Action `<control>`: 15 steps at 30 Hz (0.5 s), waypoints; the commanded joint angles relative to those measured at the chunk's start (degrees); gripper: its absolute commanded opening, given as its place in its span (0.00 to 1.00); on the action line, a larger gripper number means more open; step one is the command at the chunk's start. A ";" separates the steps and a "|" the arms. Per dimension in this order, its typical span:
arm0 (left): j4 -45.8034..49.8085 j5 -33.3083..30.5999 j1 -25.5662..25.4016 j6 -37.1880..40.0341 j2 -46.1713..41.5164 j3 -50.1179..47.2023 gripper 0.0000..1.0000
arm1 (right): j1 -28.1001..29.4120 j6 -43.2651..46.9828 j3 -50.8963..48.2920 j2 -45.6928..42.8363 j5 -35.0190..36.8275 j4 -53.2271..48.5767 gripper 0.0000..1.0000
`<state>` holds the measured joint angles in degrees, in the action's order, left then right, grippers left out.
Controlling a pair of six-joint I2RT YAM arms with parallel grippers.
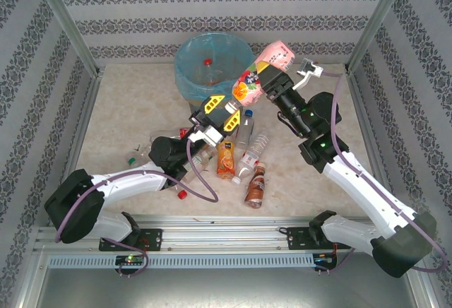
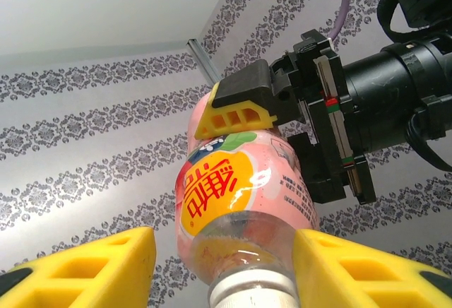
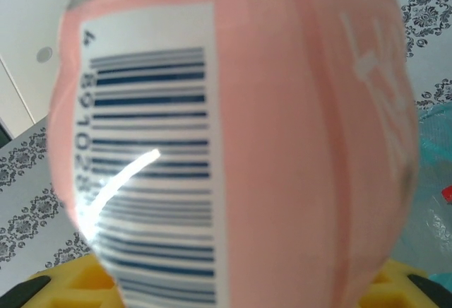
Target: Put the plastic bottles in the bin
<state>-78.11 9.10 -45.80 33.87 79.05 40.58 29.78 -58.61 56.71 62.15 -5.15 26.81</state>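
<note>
Airborne pink bottle (image 1: 277, 56), long axis 1-to-7 o'clock, clamped mid-body by right gripper (image 1: 267, 75). At cap end, left gripper (image 2: 223, 241) straddles neck, part-open, pinch unclear. Open bin (image 1: 185, 75) just beside, 9 o'clock of bottle; right arm carries.

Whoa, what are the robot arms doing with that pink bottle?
The right gripper is clamped on a pink-labelled bottle, holding it up beside the bin. The left gripper has its fingers either side of the bottle's neck end. More bottles lie on the table.
</note>
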 commanded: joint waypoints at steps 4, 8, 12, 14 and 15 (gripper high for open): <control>-3.48 -2.08 -0.08 -2.12 -0.83 -1.51 0.50 | 0.55 -1.64 -0.29 -0.56 -1.44 3.07 0.44; -3.46 -1.56 -0.08 -3.06 -0.36 -1.32 0.48 | 0.56 -2.04 -0.33 -0.35 -1.52 3.39 0.44; -3.46 -1.61 -0.08 -3.03 0.39 -1.06 0.48 | 0.64 -2.34 0.01 -0.24 -1.94 3.49 0.44; -3.46 -1.59 -0.08 -2.78 0.91 -1.08 0.49 | 0.63 -2.97 -0.16 -0.17 -2.10 3.86 0.44; -3.46 -1.80 -0.08 -2.78 1.16 -1.05 0.49 | 0.65 -3.13 -0.24 -0.07 -2.19 4.09 0.43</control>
<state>-78.89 9.13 -45.80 32.10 79.26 39.70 29.78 -59.92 56.71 62.41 -5.21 26.85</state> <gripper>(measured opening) 0.490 0.436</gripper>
